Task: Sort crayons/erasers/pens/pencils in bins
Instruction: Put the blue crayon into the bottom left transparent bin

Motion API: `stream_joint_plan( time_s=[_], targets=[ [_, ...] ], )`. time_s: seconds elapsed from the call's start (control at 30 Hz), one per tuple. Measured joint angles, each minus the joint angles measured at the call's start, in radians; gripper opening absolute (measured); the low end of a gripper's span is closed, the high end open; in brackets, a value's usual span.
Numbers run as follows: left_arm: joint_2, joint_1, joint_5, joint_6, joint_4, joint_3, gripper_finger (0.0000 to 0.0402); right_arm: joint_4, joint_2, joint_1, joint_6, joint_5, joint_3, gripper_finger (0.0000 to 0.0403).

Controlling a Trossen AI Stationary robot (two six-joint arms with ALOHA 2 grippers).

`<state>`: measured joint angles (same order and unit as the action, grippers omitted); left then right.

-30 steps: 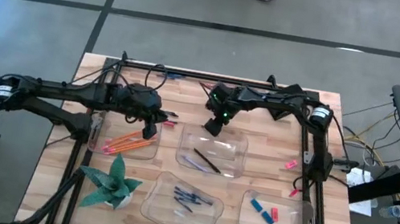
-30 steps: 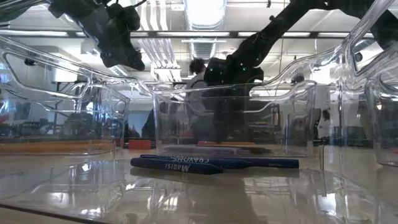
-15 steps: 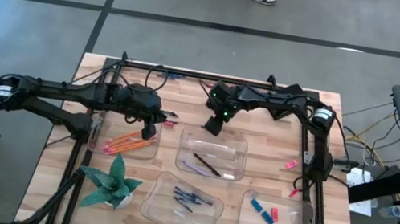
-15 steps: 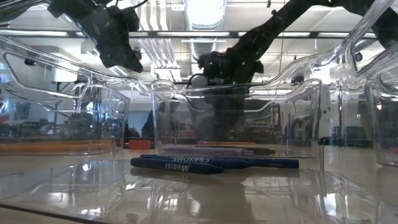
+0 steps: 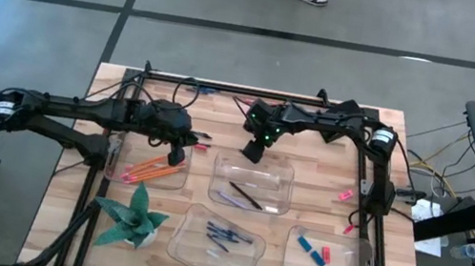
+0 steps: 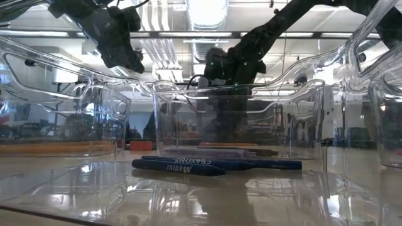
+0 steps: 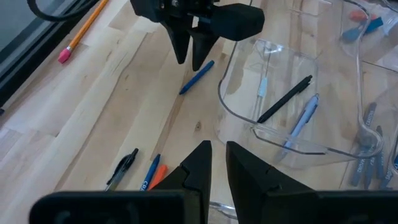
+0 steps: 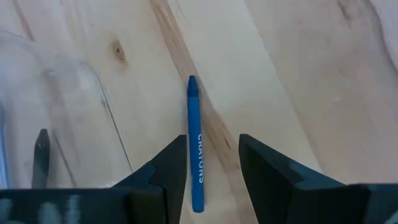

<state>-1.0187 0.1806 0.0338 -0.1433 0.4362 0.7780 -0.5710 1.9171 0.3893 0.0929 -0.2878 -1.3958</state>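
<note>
Directly beneath the spread right pincer (image 8: 211, 165), blue crayon (image 8: 196, 149) lettered "CRAYONS".

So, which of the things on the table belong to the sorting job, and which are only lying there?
Belong to the job:
- four clear plastic bins
- loose blue crayon between the open right gripper fingers
- orange pencils in a bin
- red and blue erasers
- left gripper, nearly shut, empty

Only lying there:
- green potted plant
</note>
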Motion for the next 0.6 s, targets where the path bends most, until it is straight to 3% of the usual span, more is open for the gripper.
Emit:
stream_joint_plan(
  time_s=[0.43, 0.6],
  targets=[
    [0.0, 0.0, 0.0, 0.003, 0.0, 0.0, 0.0034, 0.002, 0.037, -0.039, -0.021, 0.001, 0.006, 0.0137],
    [0.0, 0.0, 0.0, 0.003, 0.0, 0.0, 0.0034, 0.003, 0.047, -0.05, -0.068, 0.091, -0.004, 0.0136]
  ],
)
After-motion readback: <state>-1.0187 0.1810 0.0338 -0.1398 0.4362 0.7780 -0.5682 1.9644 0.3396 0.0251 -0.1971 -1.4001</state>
